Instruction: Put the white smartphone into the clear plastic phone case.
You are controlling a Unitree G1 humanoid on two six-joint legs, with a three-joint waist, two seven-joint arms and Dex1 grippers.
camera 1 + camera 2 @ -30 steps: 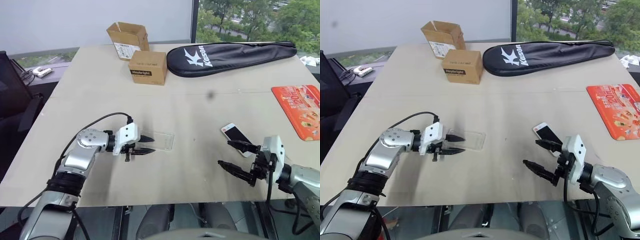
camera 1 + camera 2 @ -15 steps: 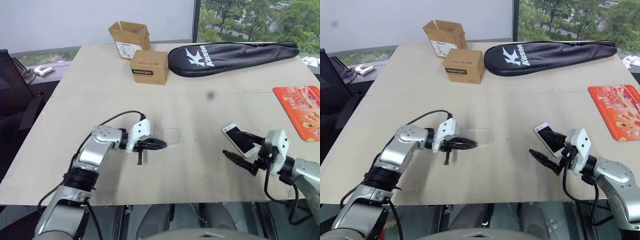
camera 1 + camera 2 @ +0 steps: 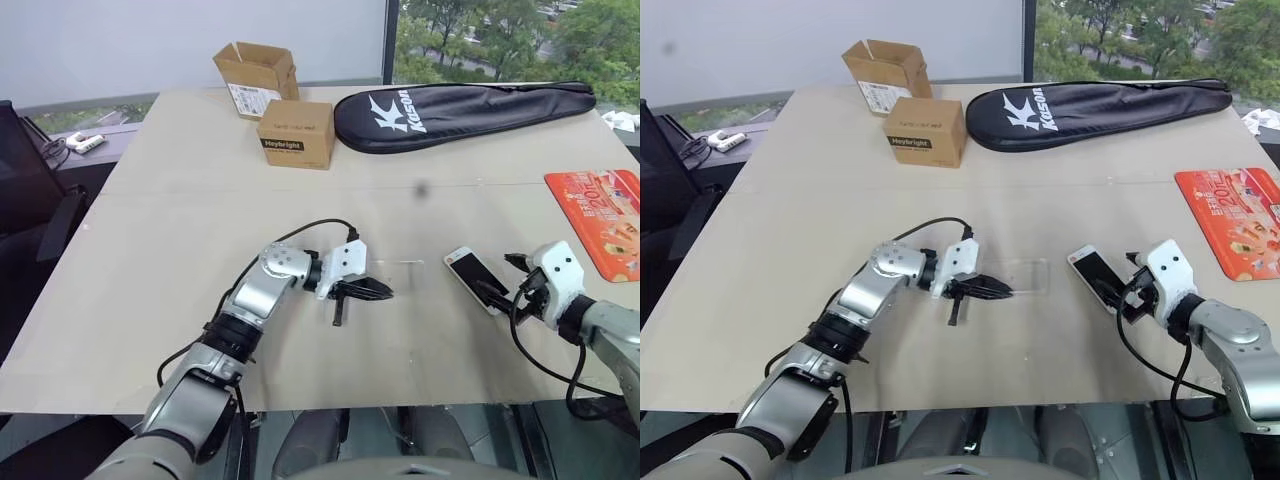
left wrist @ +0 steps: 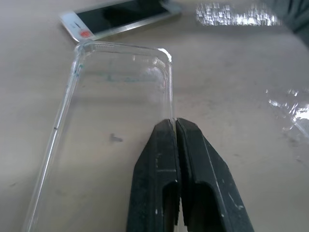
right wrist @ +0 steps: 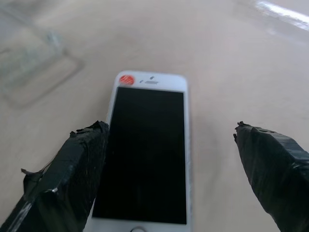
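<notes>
The fingers of the left gripper are pressed together on the long edge of the case, which is held a little above the table. The fingers of the right gripper are spread wide, one on either side of the phone, and no grip on it can be seen. The phone lies screen up, just to the right of the case, a small red dot at its end nearest the case.

The table is a wide, pale beige surface with a faint seam running across it behind the case. Far behind the case and to its left, two cardboard boxes are set, the farther one open. A black racket bag lies far behind the case, to its right. An orange packet lies at the right edge, beyond the phone. Behind the table a grey wall is seen, and to its right a window with green trees.
</notes>
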